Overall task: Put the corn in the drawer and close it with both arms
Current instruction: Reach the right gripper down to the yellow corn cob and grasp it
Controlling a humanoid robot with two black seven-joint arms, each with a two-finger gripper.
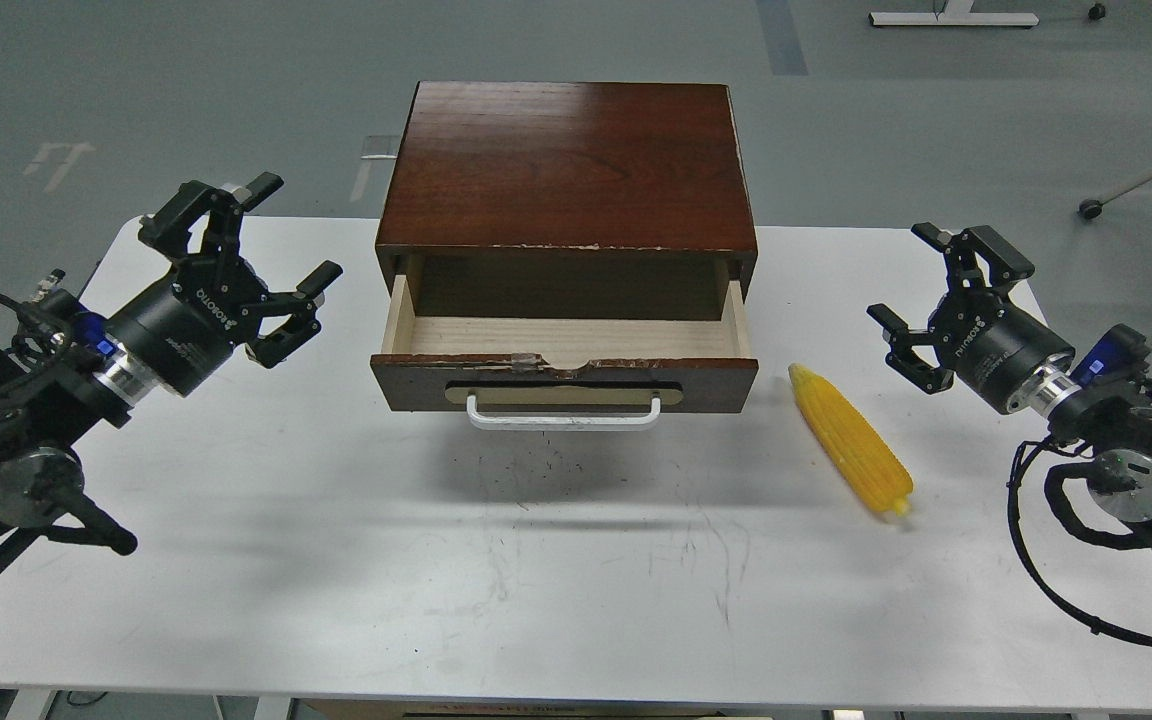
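Observation:
A bright-yellow corn (851, 440) lies on the white table, right of the cabinet, tapered tip toward the drawer. The drawer (564, 345) of the dark reddish-brown cabinet (568, 165) is pulled out, its pale wood inside bare, its chipped front carrying a beige plate and a white bar handle (563, 413). My left gripper (266, 235) hovers open to the left of the drawer, holding nothing. Right of the corn, my right gripper (918, 276) hangs open with nothing between its fingers.
The white table (536, 580) stretches wide in front of the cabinet, with scuff marks on it. Grey floor lies beyond, with a chair base (1136, 185) at the far right.

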